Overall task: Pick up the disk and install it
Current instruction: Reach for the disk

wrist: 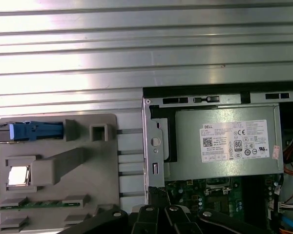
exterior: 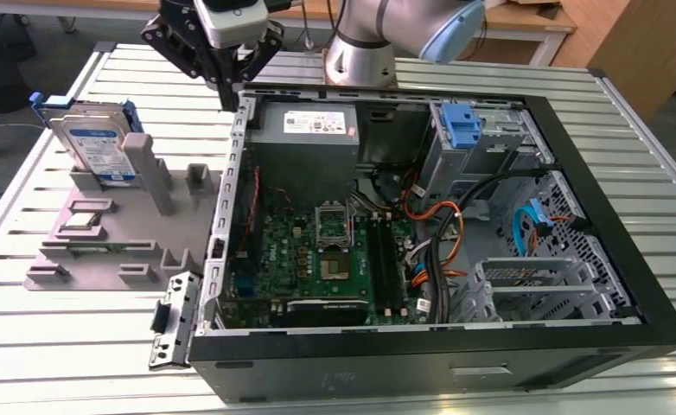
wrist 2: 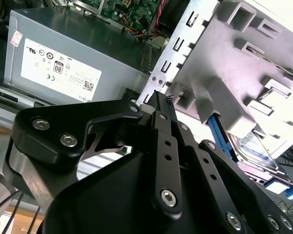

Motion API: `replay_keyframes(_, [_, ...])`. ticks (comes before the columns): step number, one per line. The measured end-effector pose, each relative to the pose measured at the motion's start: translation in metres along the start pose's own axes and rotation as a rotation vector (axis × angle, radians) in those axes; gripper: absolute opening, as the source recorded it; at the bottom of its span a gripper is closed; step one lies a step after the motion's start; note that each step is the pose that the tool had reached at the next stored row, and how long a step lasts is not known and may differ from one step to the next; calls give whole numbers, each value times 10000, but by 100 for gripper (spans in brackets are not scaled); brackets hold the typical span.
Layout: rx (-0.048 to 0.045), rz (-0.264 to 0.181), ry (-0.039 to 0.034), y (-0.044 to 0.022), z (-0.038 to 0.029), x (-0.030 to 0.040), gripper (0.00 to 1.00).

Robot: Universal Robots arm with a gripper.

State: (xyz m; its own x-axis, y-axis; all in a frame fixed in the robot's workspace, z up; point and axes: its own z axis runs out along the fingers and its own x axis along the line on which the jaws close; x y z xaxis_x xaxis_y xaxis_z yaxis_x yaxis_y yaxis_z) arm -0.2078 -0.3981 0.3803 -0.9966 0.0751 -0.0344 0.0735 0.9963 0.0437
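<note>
Disk (exterior: 93, 143) upright — grey post (exterior: 138, 160) alongside

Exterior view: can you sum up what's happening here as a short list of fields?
Disk: upright in the grey holder, beside the open computer case
Gripper: shut, empty, above the case wall next to the holder
Contact with disk: none
Power supply: inside the case, close to the gripper
Progress: disk not yet picked up

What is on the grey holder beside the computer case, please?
The disk stands on edge in the grey holder; a square chip lies flat in a recess. The holder hides the disk's bottom edge.
</note>
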Motion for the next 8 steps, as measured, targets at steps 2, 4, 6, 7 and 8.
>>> replay_keyframes(2, [1, 1, 0, 0, 0, 10, 10])
replay_keyframes(4, [0, 0, 0, -1, 0, 13, 10])
replay_keyframes(6, [0, 0, 0, -1, 0, 16, 10])
replay_keyframes(7, [0, 0, 0, -1, -1, 16, 10])
replay_keyframes(8, [0, 0, 0, -1, -1, 16, 10])
